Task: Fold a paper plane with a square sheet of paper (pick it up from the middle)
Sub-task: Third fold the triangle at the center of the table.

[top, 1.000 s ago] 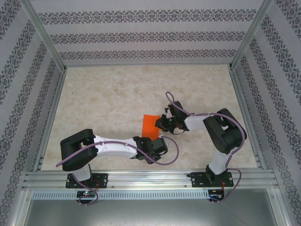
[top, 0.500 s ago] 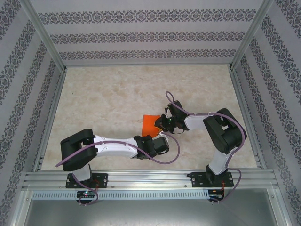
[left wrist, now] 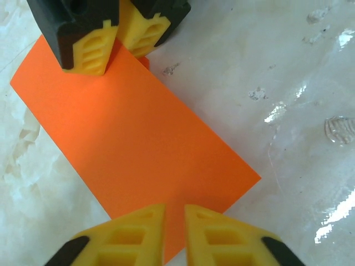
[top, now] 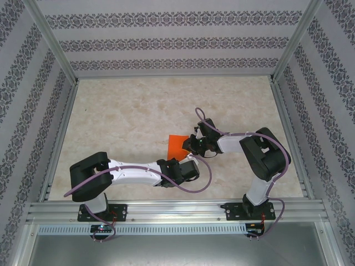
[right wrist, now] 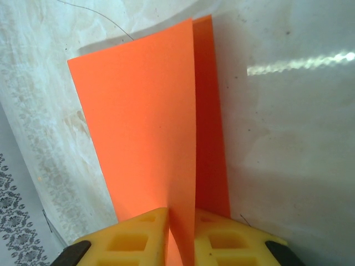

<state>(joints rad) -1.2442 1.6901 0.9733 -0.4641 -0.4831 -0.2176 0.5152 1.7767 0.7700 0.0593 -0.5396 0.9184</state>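
Starting at the near edge, both arm bases sit bolted to a ribbed aluminium rail (top: 166,210). Just beyond it the left gripper (left wrist: 175,216) has its yellow fingers almost together above the near edge of the sheet of paper (left wrist: 138,144), with a sliver of orange between them. The sheet is folded double into a long rectangle and lies at mid-table, over the glossy, pale marble-patterned table (top: 122,111). At its far end the right gripper (right wrist: 180,217) is clamped on the paper, whose two layers part slightly there. Walls (top: 166,41) banded with grey ornament enclose the table on three sides.
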